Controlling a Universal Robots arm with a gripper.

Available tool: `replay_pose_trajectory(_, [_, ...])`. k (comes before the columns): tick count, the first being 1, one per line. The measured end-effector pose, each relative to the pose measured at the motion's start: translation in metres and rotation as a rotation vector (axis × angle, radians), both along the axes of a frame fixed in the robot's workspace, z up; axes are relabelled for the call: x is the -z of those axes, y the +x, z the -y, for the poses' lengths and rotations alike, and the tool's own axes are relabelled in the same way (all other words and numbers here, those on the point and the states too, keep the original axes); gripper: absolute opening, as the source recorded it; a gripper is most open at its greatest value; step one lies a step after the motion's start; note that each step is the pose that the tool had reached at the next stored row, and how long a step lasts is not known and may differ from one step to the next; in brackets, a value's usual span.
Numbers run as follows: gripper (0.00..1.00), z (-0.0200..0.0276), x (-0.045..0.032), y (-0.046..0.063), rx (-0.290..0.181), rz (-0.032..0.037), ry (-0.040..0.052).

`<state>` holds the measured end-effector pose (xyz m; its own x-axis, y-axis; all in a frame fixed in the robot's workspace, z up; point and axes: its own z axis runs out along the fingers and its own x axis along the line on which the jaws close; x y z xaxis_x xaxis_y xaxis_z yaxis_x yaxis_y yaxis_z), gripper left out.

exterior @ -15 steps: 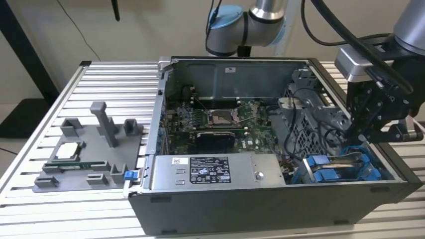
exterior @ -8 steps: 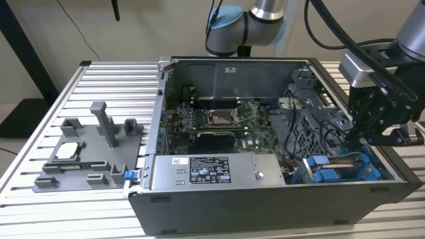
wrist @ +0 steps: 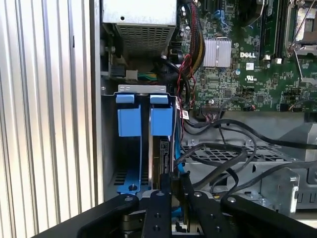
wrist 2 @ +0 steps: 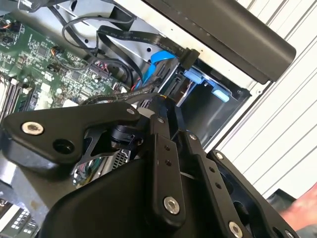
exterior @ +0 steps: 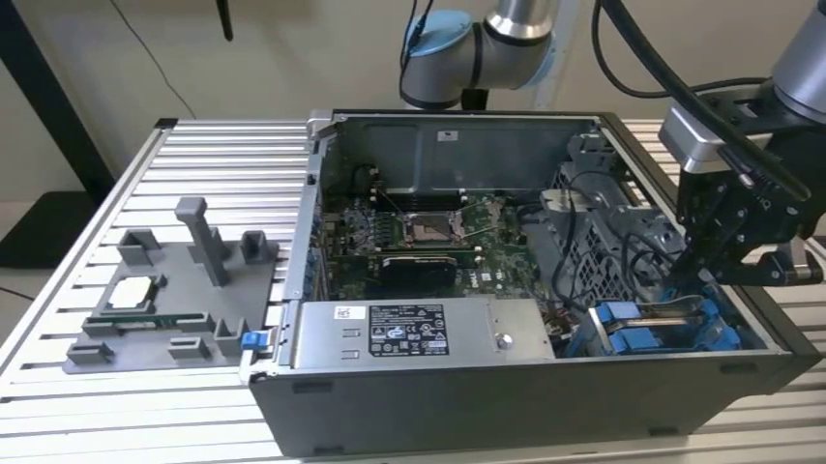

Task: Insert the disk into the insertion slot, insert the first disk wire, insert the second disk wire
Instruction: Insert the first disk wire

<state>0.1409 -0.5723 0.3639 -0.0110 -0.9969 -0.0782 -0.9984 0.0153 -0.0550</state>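
The disk [wrist: 159, 154] stands edge-on in the insertion slot [wrist: 162, 118] of the drive cage, under a blue carrier tab. A second blue carrier [wrist: 130, 116] sits in the bay beside it. In the exterior view my gripper [exterior: 707, 269] reaches down over the blue carriers [exterior: 645, 331] at the case's front right corner. The gripper [wrist: 172, 177] is pressed shut at the disk's end, where a thin blue wire [wrist: 175, 151] and black wires [wrist: 208, 153] run in. In the second wrist view a black flat wire's connector [wrist 2: 190, 55] hangs by a blue tab [wrist 2: 199, 77], beyond the gripper [wrist 2: 161, 99].
The open case holds the motherboard [exterior: 427, 232] and the labelled power-supply box [exterior: 413, 331] at the front. Loose black cables [exterior: 620, 232] drape over the drive cage. A grey parts fixture [exterior: 168, 290] stands on the slatted table [exterior: 220, 164] at the exterior view's left.
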Motion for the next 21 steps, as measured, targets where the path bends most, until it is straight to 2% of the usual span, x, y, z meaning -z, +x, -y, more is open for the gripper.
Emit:
replay_pose_trajectory(4, [0.00, 0.0000, 0.0027, 0.000, 0.000, 0.0000, 0.0003])
replay_pose_trajectory(15, [0.00, 0.0000, 0.0184, 0.004, 0.000, 0.0000, 0.0059])
replay_pose_trajectory(21, [0.00, 0.0006, 0.0218, 0.005, 0.001, 0.0000, 0.0073])
